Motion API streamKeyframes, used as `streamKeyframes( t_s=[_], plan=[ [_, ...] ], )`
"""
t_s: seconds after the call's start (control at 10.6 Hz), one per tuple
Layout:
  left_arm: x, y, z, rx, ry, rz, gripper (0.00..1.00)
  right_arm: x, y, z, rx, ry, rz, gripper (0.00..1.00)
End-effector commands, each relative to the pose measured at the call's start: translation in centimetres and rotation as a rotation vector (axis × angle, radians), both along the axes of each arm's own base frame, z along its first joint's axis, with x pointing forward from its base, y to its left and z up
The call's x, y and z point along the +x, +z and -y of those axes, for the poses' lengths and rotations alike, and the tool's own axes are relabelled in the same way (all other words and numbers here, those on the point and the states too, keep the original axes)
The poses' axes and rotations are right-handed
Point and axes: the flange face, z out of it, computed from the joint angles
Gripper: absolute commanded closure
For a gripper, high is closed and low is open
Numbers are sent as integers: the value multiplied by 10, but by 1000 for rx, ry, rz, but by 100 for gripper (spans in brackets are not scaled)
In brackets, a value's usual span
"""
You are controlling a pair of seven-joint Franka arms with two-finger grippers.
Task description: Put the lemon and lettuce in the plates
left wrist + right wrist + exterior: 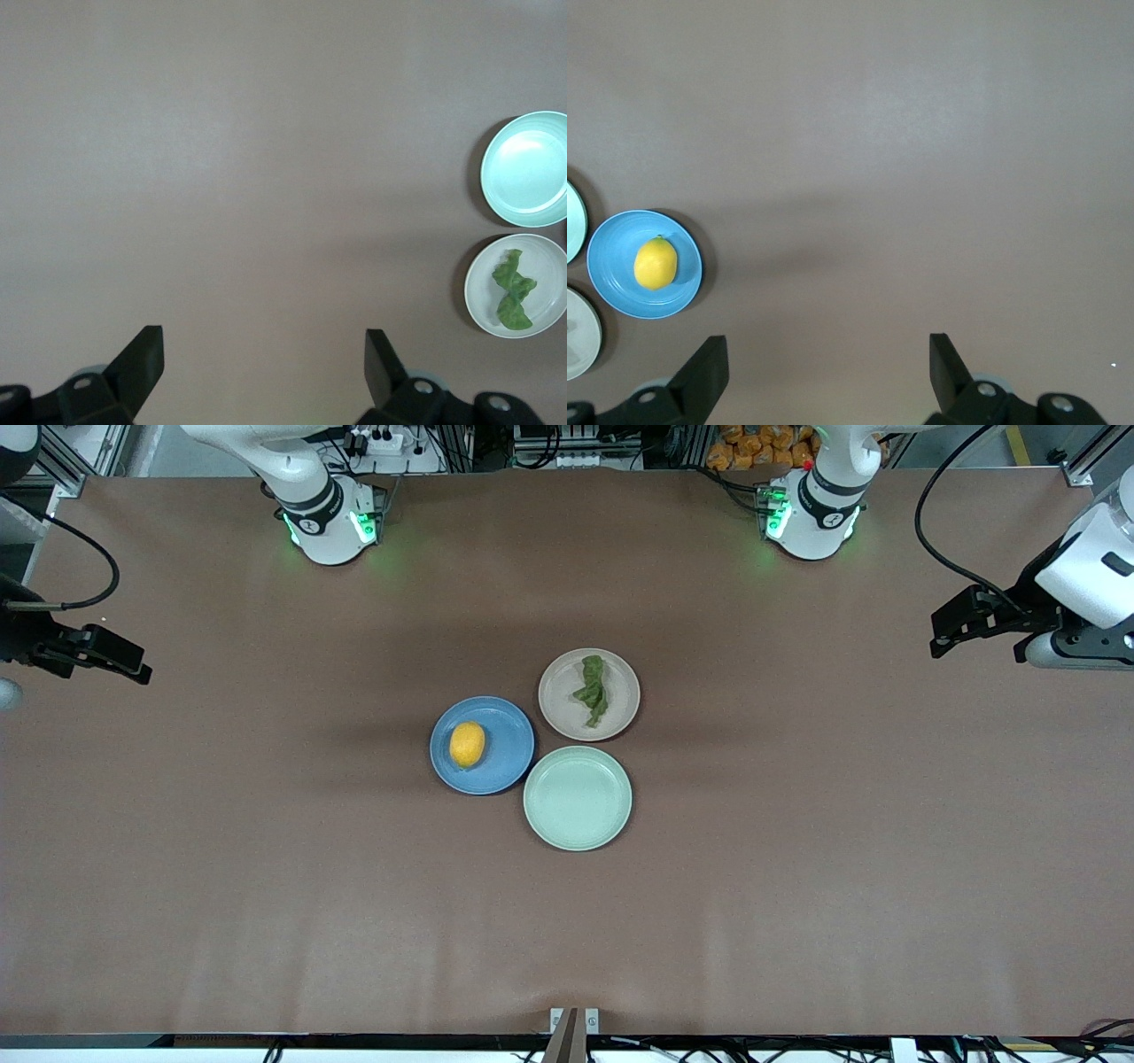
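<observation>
The yellow lemon lies in the blue plate near the table's middle; the right wrist view shows the same lemon in that plate. The dark green lettuce rests in the beige-pink plate, also seen as lettuce on its plate in the left wrist view. My left gripper hangs open and empty over the left arm's end of the table, its own view showing the gripper above bare tabletop. My right gripper hangs open and empty over the right arm's end, its gripper likewise above bare table.
A pale mint-green plate with nothing in it sits nearer the front camera, touching the other two plates. The brown table spreads wide around the three plates. Cables and the arm bases line the robots' edge.
</observation>
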Motion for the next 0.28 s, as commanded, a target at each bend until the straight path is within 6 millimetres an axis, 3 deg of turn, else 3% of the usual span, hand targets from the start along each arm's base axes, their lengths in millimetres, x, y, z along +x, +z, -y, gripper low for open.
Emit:
streamKeyframes(
  t_s=[0.0, 0.19],
  plan=[
    [-1, 5, 0, 11, -29, -3, 0, -7, 6, 1, -15, 10, 2, 0],
    [-1, 5, 0, 13, -29, -3, 0, -7, 6, 1, -15, 10, 2, 0]
  ],
)
